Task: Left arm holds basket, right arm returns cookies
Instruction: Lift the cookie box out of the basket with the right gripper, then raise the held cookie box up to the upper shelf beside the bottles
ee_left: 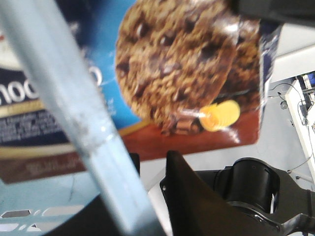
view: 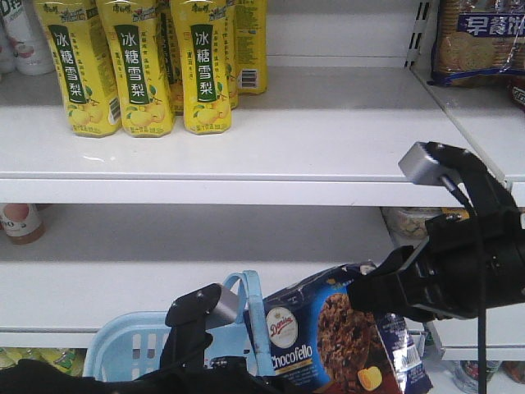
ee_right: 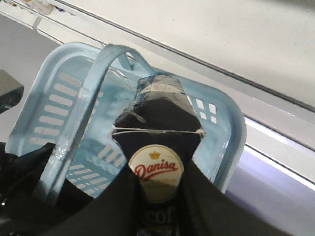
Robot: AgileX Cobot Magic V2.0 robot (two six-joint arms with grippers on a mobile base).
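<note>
The light blue basket [view: 123, 349] sits low at the front, below the shelves. Its hoop handle [view: 254, 316] stands upright. My left gripper [view: 197, 328] is shut on that handle. In the left wrist view the handle [ee_left: 74, 113] runs slantwise between the black fingers [ee_left: 197, 201] of my left gripper [ee_left: 147, 196]. The cookies [view: 328, 336], a navy Danisa box, hang tilted just right of the handle. My right gripper [view: 376, 283] is shut on the box's upper right end. In the right wrist view the cookies [ee_right: 157, 118] hang over the basket [ee_right: 54, 103], between the jaws of my right gripper [ee_right: 157, 201].
Yellow bottles [view: 139, 66] stand on the upper shelf [view: 328, 156], and a blue bag of round crackers [view: 480, 41] lies at the far right. On the lower shelf are a small bottle [view: 20, 222] at the left and a jar [view: 410, 222] behind my right arm.
</note>
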